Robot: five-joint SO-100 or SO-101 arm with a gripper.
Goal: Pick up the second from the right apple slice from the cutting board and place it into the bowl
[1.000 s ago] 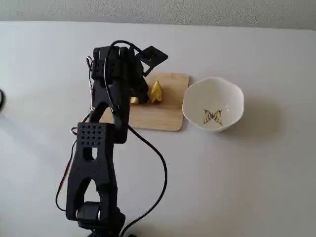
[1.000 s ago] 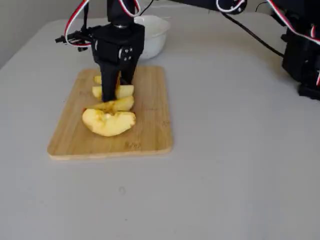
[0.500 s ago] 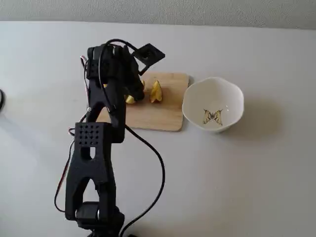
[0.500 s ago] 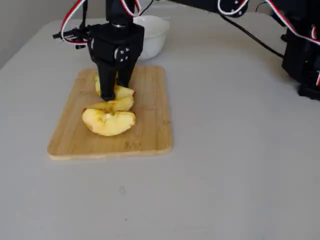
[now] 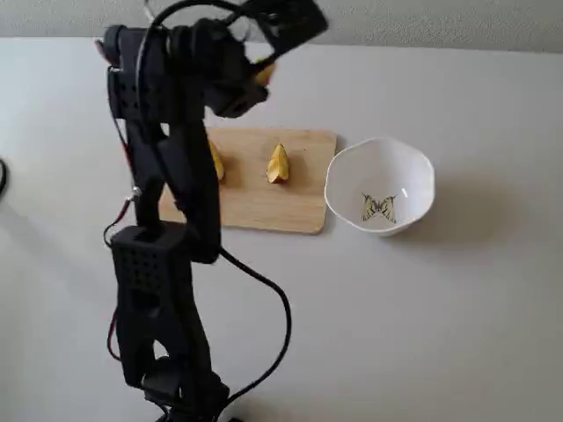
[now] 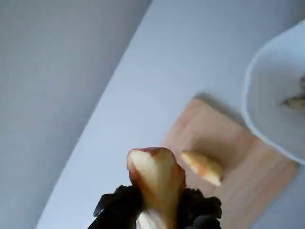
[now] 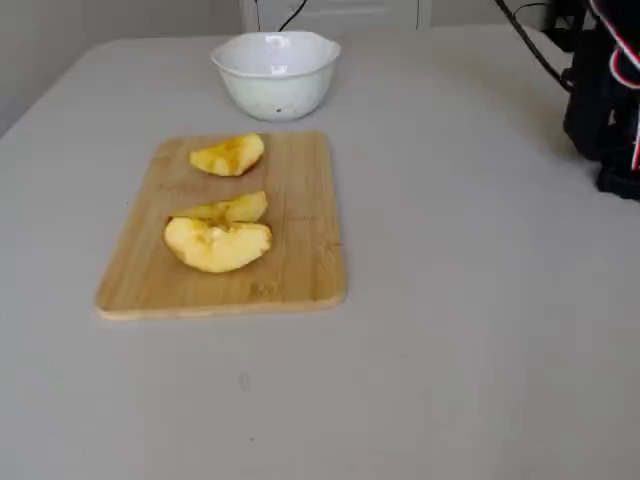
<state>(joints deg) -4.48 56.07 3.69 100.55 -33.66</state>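
Observation:
My gripper [image 5: 264, 63] is shut on an apple slice [image 5: 265, 74] and holds it high above the far edge of the cutting board [image 5: 255, 200]. In the wrist view the held slice [image 6: 157, 176] stands upright between the black fingers [image 6: 119, 207], with one slice [image 6: 202, 167] on the board [image 6: 243, 179] below. In a fixed view three slices [image 7: 228, 155] [image 7: 228, 209] [image 7: 215, 246] lie on the board [image 7: 300, 220]. The white bowl [image 5: 352, 171] stands right of the board, holding only its butterfly drawing [image 5: 378, 207]; it also shows in the wrist view [image 6: 267, 95] and in a fixed view [image 7: 275, 90].
The black arm [image 5: 163, 264] rises from the near left and hides the board's left part. Its base and cables [image 7: 610, 100] stand at the right edge of a fixed view. A grey wall [image 6: 57, 95] runs behind the table.

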